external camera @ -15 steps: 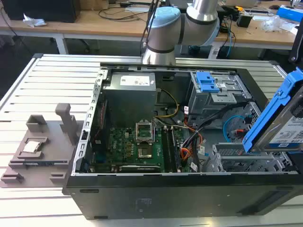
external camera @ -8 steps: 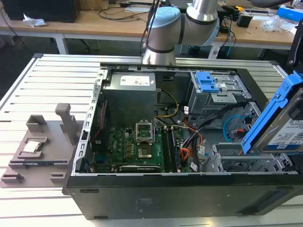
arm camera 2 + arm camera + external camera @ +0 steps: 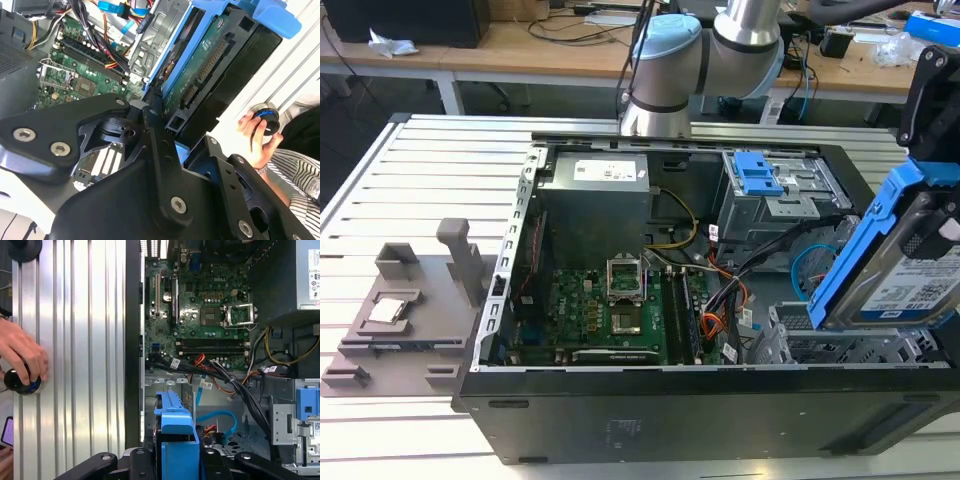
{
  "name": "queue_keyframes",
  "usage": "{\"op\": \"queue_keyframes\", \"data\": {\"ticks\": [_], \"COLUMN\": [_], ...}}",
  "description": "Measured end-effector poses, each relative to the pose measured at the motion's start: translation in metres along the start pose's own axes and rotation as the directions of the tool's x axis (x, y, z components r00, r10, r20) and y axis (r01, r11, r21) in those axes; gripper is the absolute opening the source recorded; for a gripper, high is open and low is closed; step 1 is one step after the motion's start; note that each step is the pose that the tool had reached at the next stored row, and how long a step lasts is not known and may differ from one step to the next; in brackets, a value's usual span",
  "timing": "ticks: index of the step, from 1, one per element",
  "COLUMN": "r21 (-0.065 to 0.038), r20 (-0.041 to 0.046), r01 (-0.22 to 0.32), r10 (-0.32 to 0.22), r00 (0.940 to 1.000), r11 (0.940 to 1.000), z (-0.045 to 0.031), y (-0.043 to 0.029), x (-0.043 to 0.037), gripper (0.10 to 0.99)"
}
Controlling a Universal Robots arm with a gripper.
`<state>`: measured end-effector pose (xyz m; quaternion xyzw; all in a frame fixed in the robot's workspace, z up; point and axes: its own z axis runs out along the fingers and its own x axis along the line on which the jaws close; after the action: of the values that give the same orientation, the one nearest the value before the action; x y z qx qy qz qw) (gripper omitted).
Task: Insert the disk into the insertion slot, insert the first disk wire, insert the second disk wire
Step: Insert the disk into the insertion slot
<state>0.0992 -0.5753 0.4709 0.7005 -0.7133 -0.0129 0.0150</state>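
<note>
The disk [image 3: 905, 270], a labelled hard drive in a bright blue caddy, hangs tilted on edge above the case's near corner at the exterior view's right. My gripper [image 3: 172, 122] is shut on it, its black fingers [image 3: 152, 107] clamping the caddy [image 3: 175, 437]. The drive's green circuit board and connectors [image 3: 207, 62] show in the second wrist view. Just below the disk lies the insertion slot [image 3: 830, 345], a low silver perforated cage. A light blue cable [image 3: 215, 417] and a bundle of black and orange wires [image 3: 740, 290] lie loose beside the cage.
The open computer case [image 3: 620, 420] lies on a slatted aluminium table [image 3: 430, 180]. A taller grey cage with a blue latch [image 3: 760, 180] stands behind the slot. A grey fixture [image 3: 410, 300] sits at the exterior view's left. A person's hand [image 3: 22, 357] rests on a knob [image 3: 20, 382].
</note>
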Motion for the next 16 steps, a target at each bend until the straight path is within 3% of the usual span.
{"op": "queue_keyframes", "data": {"ticks": [10,16], "r21": [0.0,0.0], "r20": [0.0,0.0001], "r01": [0.0,0.0], "r10": [0.0,0.0], "r00": [1.0,1.0], "r11": [1.0,1.0], "z": [0.0033,0.0053], "y": [0.0203,0.0262], "x": [0.0004,0.0005], "gripper": [0.365,0.365]}}
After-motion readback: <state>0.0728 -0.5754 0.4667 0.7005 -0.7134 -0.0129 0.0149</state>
